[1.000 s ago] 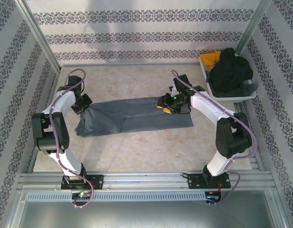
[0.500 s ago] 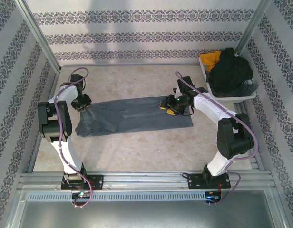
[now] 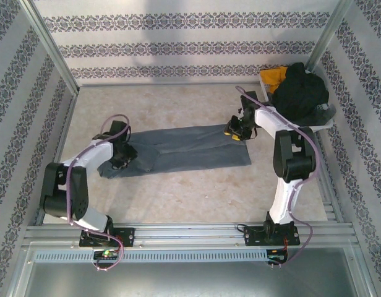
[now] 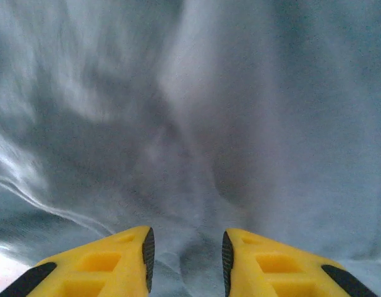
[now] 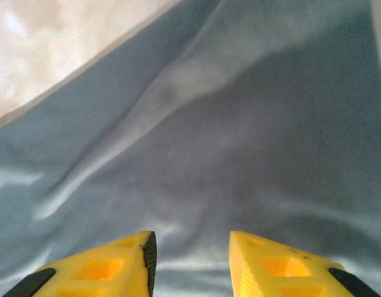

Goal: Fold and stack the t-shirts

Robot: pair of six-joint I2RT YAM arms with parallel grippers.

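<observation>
Blue-grey t-shirt (image 3: 178, 148) lies as long strip, mid tabletop (image 3: 178, 204). My left pincer (image 4: 185, 247) apart over left end; right pincer (image 5: 192, 247) apart over far right corner. Cloth soft, limp, light: I pinch corners.

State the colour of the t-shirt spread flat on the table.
Plain slate blue-grey. The flat cloth t-shirt shows best in the top external view.

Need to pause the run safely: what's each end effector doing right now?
Left end effector: open, jaws apart over the blue-grey t-shirt, holding nothing.
Right end effector: open over the same shirt, holding nothing.
</observation>
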